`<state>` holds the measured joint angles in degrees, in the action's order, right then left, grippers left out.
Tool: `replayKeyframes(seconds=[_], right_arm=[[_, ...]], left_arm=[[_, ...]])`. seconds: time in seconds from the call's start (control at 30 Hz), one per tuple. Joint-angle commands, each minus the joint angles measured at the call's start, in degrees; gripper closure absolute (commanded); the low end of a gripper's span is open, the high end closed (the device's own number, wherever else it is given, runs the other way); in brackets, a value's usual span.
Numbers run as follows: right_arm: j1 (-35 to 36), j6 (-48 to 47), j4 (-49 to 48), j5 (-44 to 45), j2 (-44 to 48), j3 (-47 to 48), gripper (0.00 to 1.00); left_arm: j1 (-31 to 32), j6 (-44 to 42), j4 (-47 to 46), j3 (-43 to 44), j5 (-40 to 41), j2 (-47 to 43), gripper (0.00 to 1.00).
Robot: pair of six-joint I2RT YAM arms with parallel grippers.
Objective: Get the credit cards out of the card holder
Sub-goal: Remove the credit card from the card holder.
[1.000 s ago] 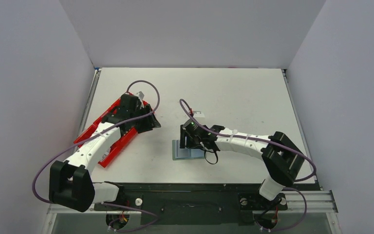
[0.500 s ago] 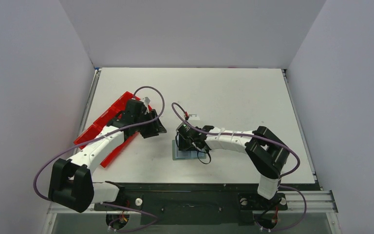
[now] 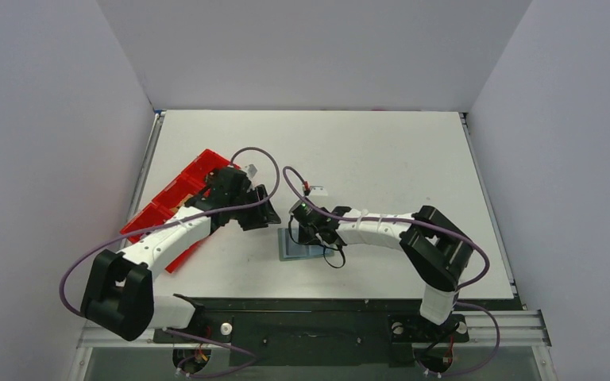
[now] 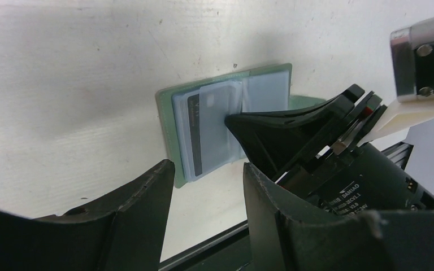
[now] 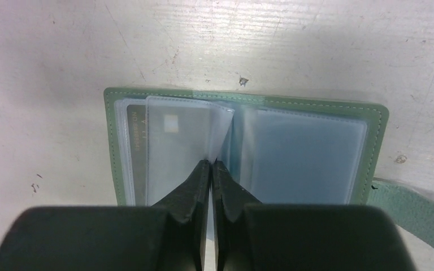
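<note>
The grey-green card holder lies open on the white table, also seen in the top view and the left wrist view. Clear plastic sleeves fill both halves. One credit card, greyish-tan with a dark stripe, shows through the left sleeves. My right gripper is shut at the spine, pinching the edge of a raised clear sleeve. In the top view it stands over the holder. My left gripper hangs open just left of the holder, nothing between its fingers.
A long red tray lies at the left under the left arm. The holder's strap tab sticks out to its right. The black front rail runs close to the holder's near side.
My right gripper has shut on the sleeve at the holder's spine. The left arm has swung right, away from the red tray, up to the holder.
</note>
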<state>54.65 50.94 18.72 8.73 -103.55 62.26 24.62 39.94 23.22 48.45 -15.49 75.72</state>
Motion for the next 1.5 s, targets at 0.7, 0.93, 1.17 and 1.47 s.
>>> replayKeyframes(seconds=[0.7,0.93,1.17,1.47], right_arm=[[-10.21,4.88,-33.21,-21.58,2.1,-23.43,1.0],[-11.03,6.03,-35.8,-22.78,1.86,-25.12,1.0],[-12.73,7.93,-40.32,-25.13,0.49,-27.41,1.0],[-13.33,9.27,-42.91,-26.75,-0.54,-27.83,1.0]], left_arm=[[9.27,3.46,-10.32,0.69,-1.56,12.2,0.54],[9.3,2.69,-11.97,0.21,-1.57,15.15,0.54],[9.29,2.52,-13.08,-0.47,-1.65,17.39,0.54],[9.82,3.92,-15.87,-0.9,-3.31,19.26,0.61]])
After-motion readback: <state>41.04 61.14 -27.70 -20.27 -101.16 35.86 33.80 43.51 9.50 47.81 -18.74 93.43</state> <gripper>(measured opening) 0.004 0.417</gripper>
